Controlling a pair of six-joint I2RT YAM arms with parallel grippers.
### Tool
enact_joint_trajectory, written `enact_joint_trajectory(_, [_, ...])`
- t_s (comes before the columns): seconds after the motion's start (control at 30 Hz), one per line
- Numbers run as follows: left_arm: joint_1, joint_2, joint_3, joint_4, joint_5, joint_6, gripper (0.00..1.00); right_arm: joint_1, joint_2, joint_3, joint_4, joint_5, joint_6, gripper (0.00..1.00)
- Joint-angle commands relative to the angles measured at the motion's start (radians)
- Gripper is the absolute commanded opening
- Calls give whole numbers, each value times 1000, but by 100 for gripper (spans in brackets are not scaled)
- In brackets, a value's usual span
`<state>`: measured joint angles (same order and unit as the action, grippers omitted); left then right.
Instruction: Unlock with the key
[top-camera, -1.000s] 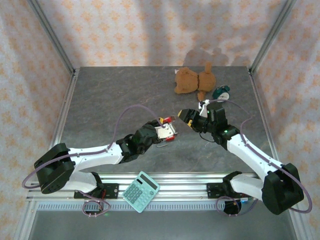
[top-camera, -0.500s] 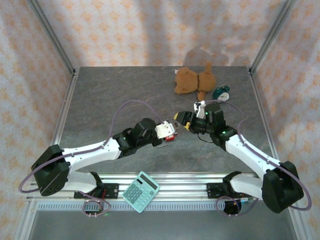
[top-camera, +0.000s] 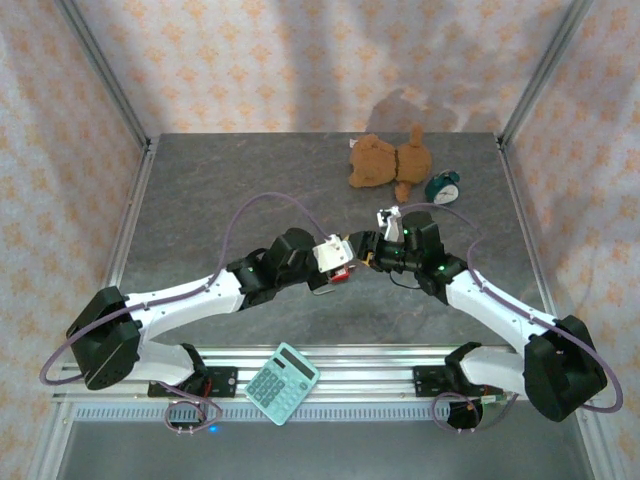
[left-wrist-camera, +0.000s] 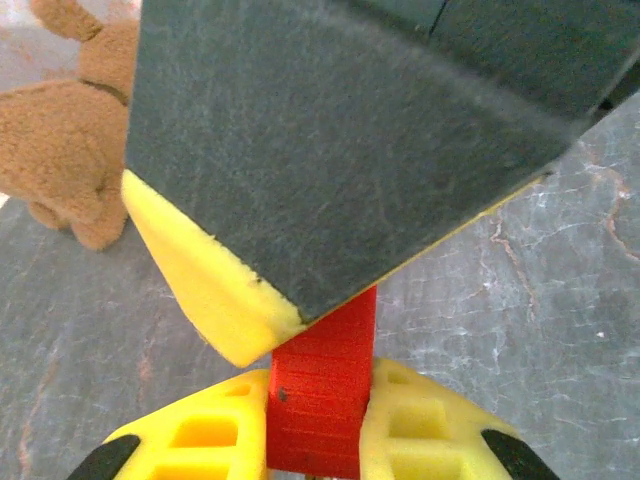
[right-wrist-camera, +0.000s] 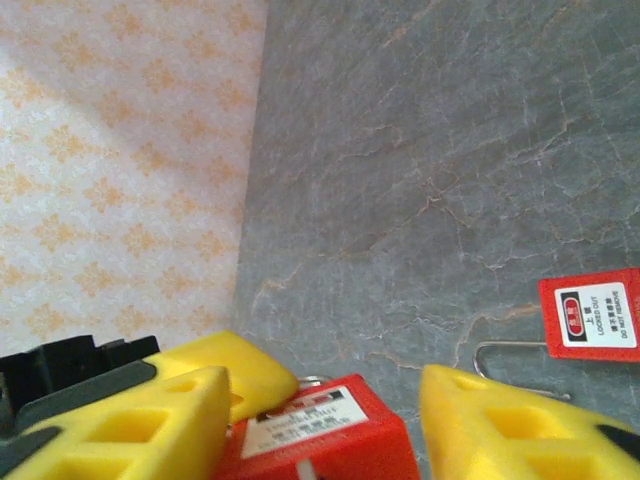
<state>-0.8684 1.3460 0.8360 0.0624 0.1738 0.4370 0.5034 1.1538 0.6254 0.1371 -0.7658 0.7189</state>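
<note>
- The left end effector (top-camera: 343, 264) is pressed together on the red padlock (left-wrist-camera: 322, 385). In the left wrist view its yellow fingers (left-wrist-camera: 200, 438) pinch the red body from both sides at the bottom centre of the frame, the same grip as a second ago.
- The right end effector (right-wrist-camera: 322, 405) has its fingers (right-wrist-camera: 140, 425) apart on either side of that padlock and close against it. Whether they press on it I cannot tell.
- A second ago the right end effector hung up and to the right of the padlock, with bare worktop (top-camera: 220, 200) between the two end effectors. Now they meet at the centre of the top view.
- One dark-padded finger of the right end effector covers the upper part of the left wrist view, directly over the top of the padlock.
- At the right edge of the right wrist view a second red padlock (right-wrist-camera: 592, 315) lies flat on the worktop, with its metal shackle just beside it.
- The left arm (top-camera: 190, 300) reaches further toward the centre than before, and its cable (top-camera: 265, 205) arches higher.
- The teddy bear (top-camera: 385, 160) and the alarm clock (top-camera: 443, 187) at the upper right lie where they were, as does the calculator (top-camera: 282, 383) at the bottom centre.
</note>
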Motion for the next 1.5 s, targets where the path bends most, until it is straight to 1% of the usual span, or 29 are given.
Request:
enact_joint_trajectory(0.0, [7, 10, 42, -4, 37, -28, 19, 4, -2, -1, 40, -18, -8, 46])
enact_joint_trajectory(0.07, [8, 11, 41, -4, 32, -27, 20, 4, -5, -3, 43, -14, -7, 37])
enact_joint_trajectory(0.1, [8, 12, 41, -1, 26, -27, 21, 4, -10, -4, 44, -12, -7, 36])
enact_joint_trajectory(0.33, [7, 16, 37, 18, -3, -25, 24, 4, -34, -3, 27, 12, -4, 32])
enact_joint_trajectory(0.4, [7, 20, 39, 18, -5, -24, 30, 4, -37, -3, 24, 19, -3, 30])
enact_joint_trajectory(0.57, [8, 10, 31, 1, -42, -10, 60, 3, -56, 3, -16, 79, -20, 29])
enact_joint_trajectory(0.67, [8, -27, 8, -41, -56, 6, 62, -1, -73, 15, -49, 106, -38, 29])
enact_joint_trajectory(0.73, [10, -52, -21, -50, -59, 8, 60, -3, -77, 20, -57, 108, -41, 29])
enact_joint_trajectory(0.8, [9, -71, -51, -48, -60, 4, 53, -3, -76, 26, -58, 104, -44, 29])
enact_joint_trajectory(0.87, [9, -84, -81, -28, -79, -4, 43, -3, -72, 28, -54, 97, -41, 29])
enact_joint_trajectory(0.97, [9, -83, -109, -3, -87, -9, 31, -3, -72, 28, -49, 93, -35, 28])
enact_joint_trajectory(1.1, [9, -49, -93, -23, -73, -18, 29, -3, -83, 28, -50, 92, -29, 28])
enact_joint_trajectory(1.2, [8, -21, -75, -40, -69, -15, 21, -3, -91, 28, -53, 98, -28, 27])
enact_joint_trajectory(1.47, [9, -41, -80, -27, -100, -3, 16, -21, -108, 23, -78, 123, -42, 27])
